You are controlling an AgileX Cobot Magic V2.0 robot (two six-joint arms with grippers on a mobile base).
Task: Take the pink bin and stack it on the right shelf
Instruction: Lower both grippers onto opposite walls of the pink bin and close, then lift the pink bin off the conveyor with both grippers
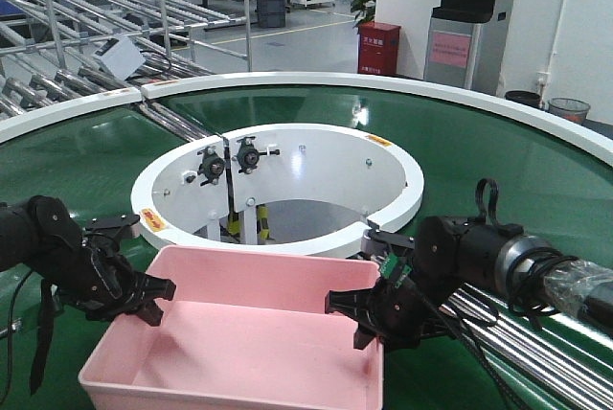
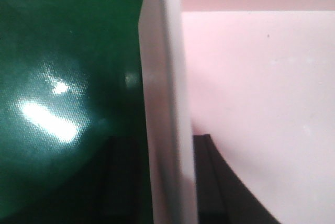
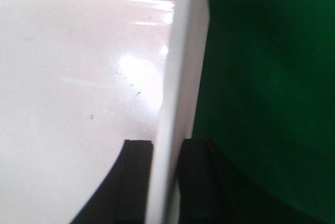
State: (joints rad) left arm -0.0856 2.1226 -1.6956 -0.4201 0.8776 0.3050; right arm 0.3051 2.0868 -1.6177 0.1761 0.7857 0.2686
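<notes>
Pink bin (image 1: pixel 251 329), cropped below, pinched by left gripper (image 1: pixel 159 297), right gripper (image 1: pixel 349 312).

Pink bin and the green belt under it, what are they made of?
The pink bin looks like smooth moulded plastic: it is one even colour, with a rounded rim and a soft shine on its floor. The green conveyor belt looks like a rubbery or vinyl-coated sheet, glossy with lamp glare on it. Its exact material is unclear.

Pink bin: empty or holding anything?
Empty. The pink bin shows a bare floor in the front view, and both wrist views show only plain pink inside.
</notes>
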